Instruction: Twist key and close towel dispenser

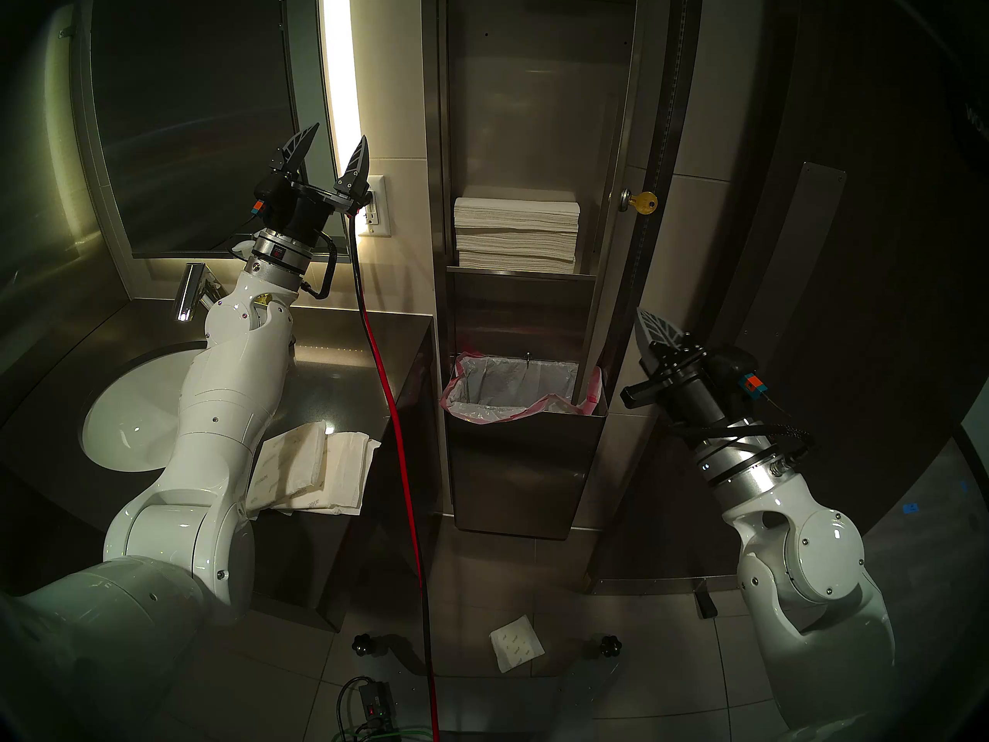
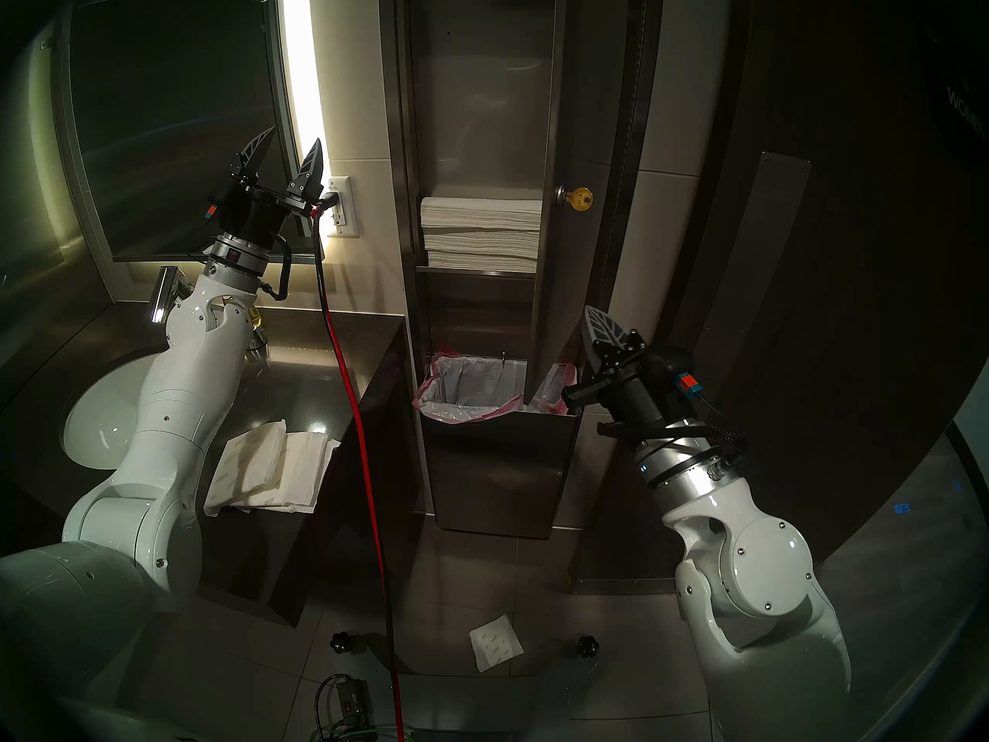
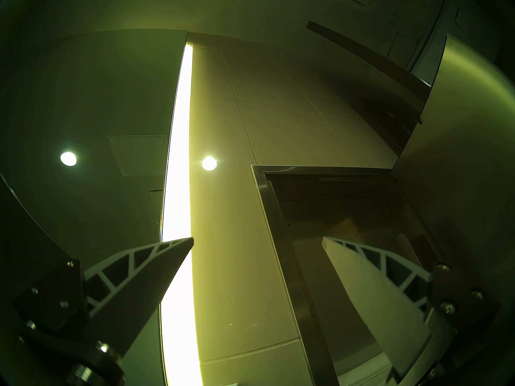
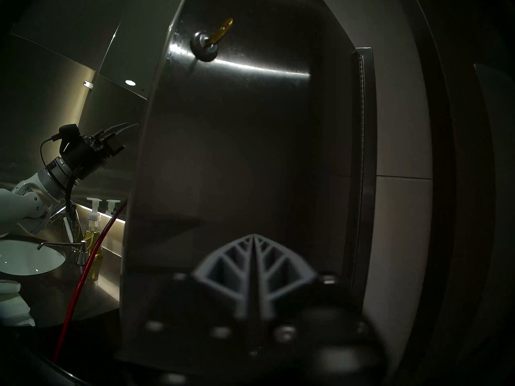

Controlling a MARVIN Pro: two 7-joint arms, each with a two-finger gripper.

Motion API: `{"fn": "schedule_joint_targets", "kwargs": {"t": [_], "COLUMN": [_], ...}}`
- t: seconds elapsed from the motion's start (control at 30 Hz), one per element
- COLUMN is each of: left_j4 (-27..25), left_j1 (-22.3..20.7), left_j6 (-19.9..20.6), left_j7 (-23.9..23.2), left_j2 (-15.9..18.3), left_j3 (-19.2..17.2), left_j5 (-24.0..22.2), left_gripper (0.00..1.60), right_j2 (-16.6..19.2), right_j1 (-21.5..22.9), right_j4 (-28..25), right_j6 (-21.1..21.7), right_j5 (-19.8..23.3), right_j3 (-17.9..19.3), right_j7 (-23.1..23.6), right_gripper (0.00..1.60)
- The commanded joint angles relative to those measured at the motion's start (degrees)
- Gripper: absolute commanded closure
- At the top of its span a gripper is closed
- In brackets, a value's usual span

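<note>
The towel dispenser (image 1: 535,82) is a tall steel wall cabinet. Its long door (image 1: 615,136) stands open, swung out to the right, and also shows in the right wrist view (image 4: 237,154). A stack of paper towels (image 1: 516,235) sits inside, above a bin with a pink-edged liner (image 1: 514,387). The brass key (image 1: 645,203) sticks out of the round lock (image 1: 625,200) on the door; it also shows in the right wrist view (image 4: 221,31). My right gripper (image 1: 642,312) is shut and empty, below the key by the door's lower part. My left gripper (image 1: 338,133) is open and empty, raised by the mirror's light strip.
A red cable (image 1: 396,430) hangs between the sink counter (image 1: 332,361) and the dispenser. Folded towel packs (image 1: 316,468) lie on the counter and one lies on the floor (image 1: 516,647). A dark wooden door (image 1: 856,243) stands at the right. A soap bottle (image 4: 93,237) stands by the sink.
</note>
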Motion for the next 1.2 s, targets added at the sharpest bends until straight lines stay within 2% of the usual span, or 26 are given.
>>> {"fn": "schedule_joint_targets", "kwargs": {"t": [0.0, 0.27, 0.4, 0.57, 0.67, 0.83, 0.93, 1.0, 1.07, 1.17], "left_j4": [-0.4, -0.4, -0.4, -0.4, -0.4, -0.4, -0.4, -0.4, -0.4, -0.4], "left_j1": [-0.9, -0.9, -0.9, -0.9, -0.9, -0.9, -0.9, -0.9, -0.9, -0.9], "left_j6": [0.0, 0.0, 0.0, 0.0, 0.0, 0.0, 0.0, 0.0, 0.0, 0.0], "left_j7": [0.1, 0.1, 0.1, 0.1, 0.1, 0.1, 0.0, 0.0, 0.0, 0.0], "left_j2": [0.0, 0.0, 0.0, 0.0, 0.0, 0.0, 0.0, 0.0, 0.0, 0.0], "left_j3": [0.0, 0.0, 0.0, 0.0, 0.0, 0.0, 0.0, 0.0, 0.0, 0.0], "left_j5": [0.0, 0.0, 0.0, 0.0, 0.0, 0.0, 0.0, 0.0, 0.0, 0.0], "left_gripper": [0.0, 0.0, 0.0, 0.0, 0.0, 0.0, 0.0, 0.0, 0.0, 0.0], "right_j2": [1.1, 1.2, 0.4, -0.7, -0.9, -1.4, -3.1, -4.0, -4.6, -5.1], "right_j1": [6.5, 10.8, 13.3, 14.0, 16.3, 19.2, 21.9, 21.8, 24.0, 24.8], "right_j4": [0.6, 3.8, 4.1, 1.3, 1.5, 2.8, 4.3, 4.0, 5.1, 5.4], "right_j6": [-0.6, 0.3, 2.0, 4.1, 5.4, 5.8, 6.8, 7.1, 7.8, 8.2], "right_j5": [0.0, -1.7, 0.2, 3.6, 5.5, 6.2, 6.1, 6.1, 6.3, 6.2], "right_j3": [-1.4, -5.2, -6.7, -7.6, -8.1, -8.4, -8.7, -8.4, -8.8, -8.8], "right_j7": [1.4, 2.5, 3.1, 3.9, 4.7, 5.9, 6.3, 6.1, 6.2, 6.2], "right_gripper": [1.6, 1.6, 1.6, 1.6, 1.6, 1.6, 1.6, 1.6, 1.6, 1.6]}}
